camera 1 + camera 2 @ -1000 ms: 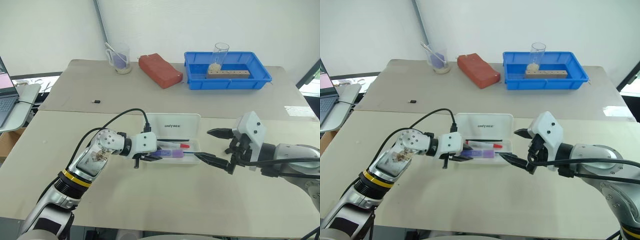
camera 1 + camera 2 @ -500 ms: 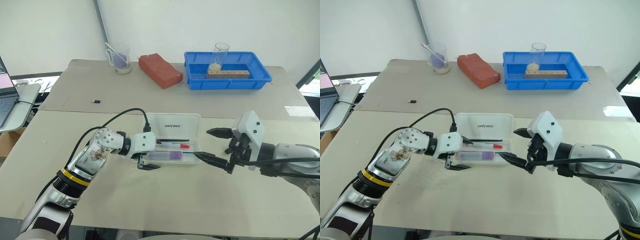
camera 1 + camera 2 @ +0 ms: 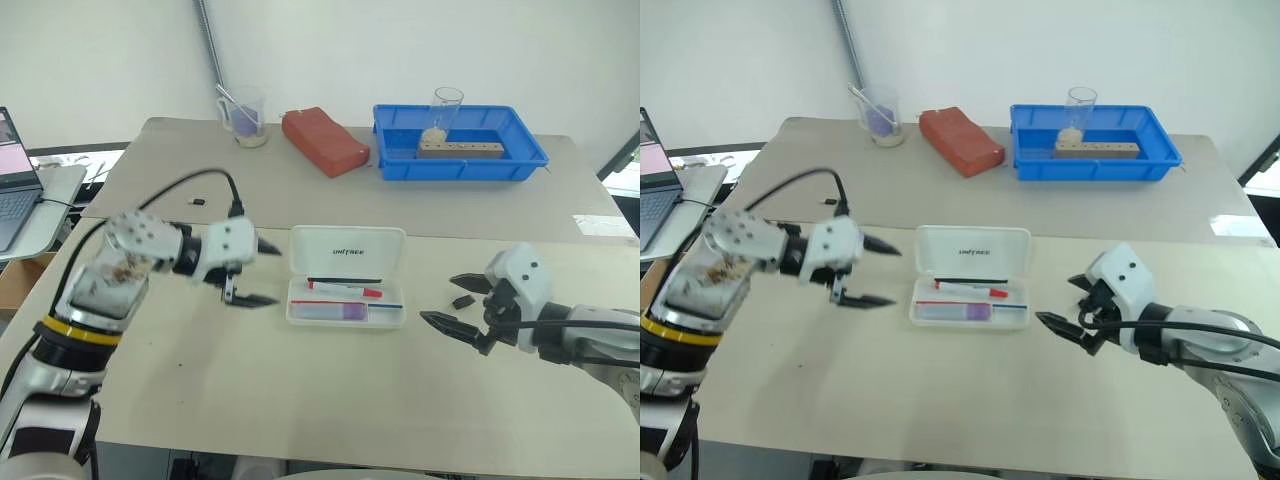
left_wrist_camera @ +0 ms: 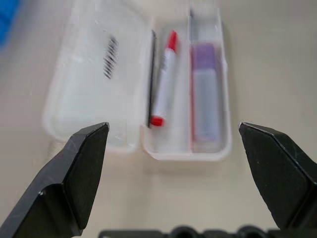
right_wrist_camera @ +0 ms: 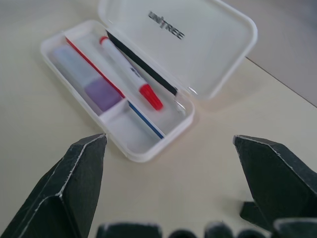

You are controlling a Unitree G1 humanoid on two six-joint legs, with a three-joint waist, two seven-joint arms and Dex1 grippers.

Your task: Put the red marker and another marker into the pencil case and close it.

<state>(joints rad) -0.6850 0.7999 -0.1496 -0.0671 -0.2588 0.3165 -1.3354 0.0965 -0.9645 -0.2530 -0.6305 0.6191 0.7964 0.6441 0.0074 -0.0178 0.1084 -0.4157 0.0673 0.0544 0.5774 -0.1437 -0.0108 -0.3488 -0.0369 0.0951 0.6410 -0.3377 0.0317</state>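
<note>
Left claw (image 3: 258, 272) hangs wide open and empty above the counter (image 3: 200, 380), just off the left end of the pencil case (image 3: 346, 272), and we can see between its black fingers (image 4: 74, 173) straight down to the open box. Over on the other side, our right claw (image 3: 458, 302) is spread just as wide, holding nothing, low over the counter near the case's right end. Between the two claws the pencil case lies open, lid flat back with its black lettering up. Inside the tray we have the red marker (image 3: 345, 289) lying lengthwise, red cap toward the right, and the purple marker (image 3: 331, 311) in front of it, nearer us. A thin black stick (image 5: 141, 72) sits along the hinge side, and a thin red-and-blue stick (image 5: 119, 96) lies between the two markers. A small dark piece (image 3: 463, 301) rests on the counter beside our right claw. At the back we see a blue tray (image 3: 520, 162), a red brick (image 3: 322, 141) and a clear cup (image 3: 243, 117).
</note>
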